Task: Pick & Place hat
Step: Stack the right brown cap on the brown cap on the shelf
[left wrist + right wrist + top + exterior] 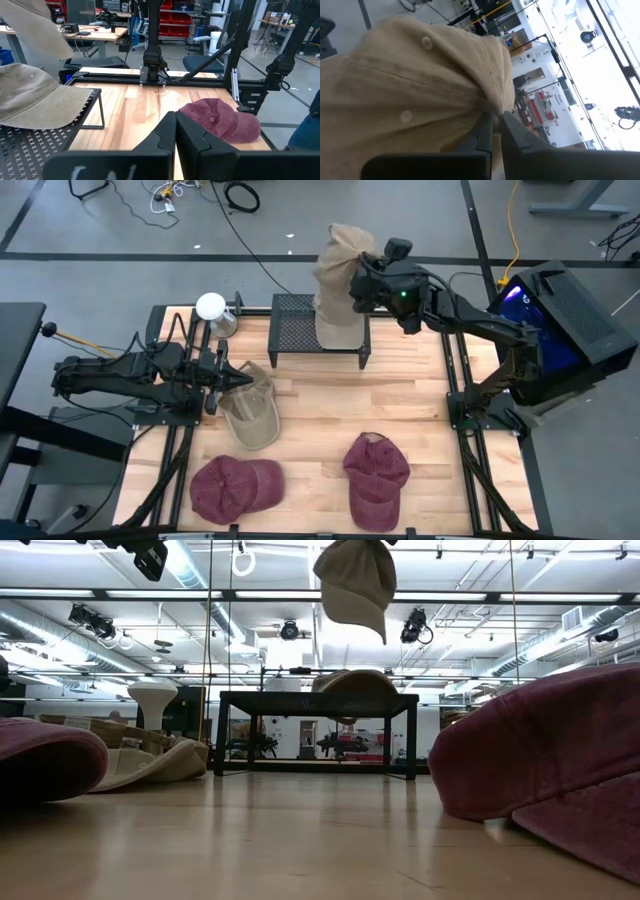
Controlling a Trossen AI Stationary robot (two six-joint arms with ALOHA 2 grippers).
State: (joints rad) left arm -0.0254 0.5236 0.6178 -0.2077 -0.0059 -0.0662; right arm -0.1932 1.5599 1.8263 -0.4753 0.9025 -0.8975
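Note:
My right gripper [358, 280] is shut on a tan cap [338, 255] held high over a black mesh stand [290, 330] at the table's far side. The cap also shows in the low view [355, 585] and fills the right wrist view [410, 85]. A second tan cap [340, 330] rests crown-up on the stand [355, 685]. A third tan cap [250, 412] lies on the table right beside my left gripper [228, 376]. That gripper is shut with nothing between its fingers [175, 135]. My right gripper pinches a fold of the tan cap's crown cloth [496, 106] between its two fingers [482, 132]. The cap is lifted clear and hangs below the gripper, with its brim [375, 620] pointing down over the stand.
Two maroon caps lie near the table's near edge, one left [235, 485] and one right [378, 475]; the right one also shows in the left wrist view [220, 117]. A white round object [212, 308] stands at the far left corner. Bare wood [400, 400] lies in between.

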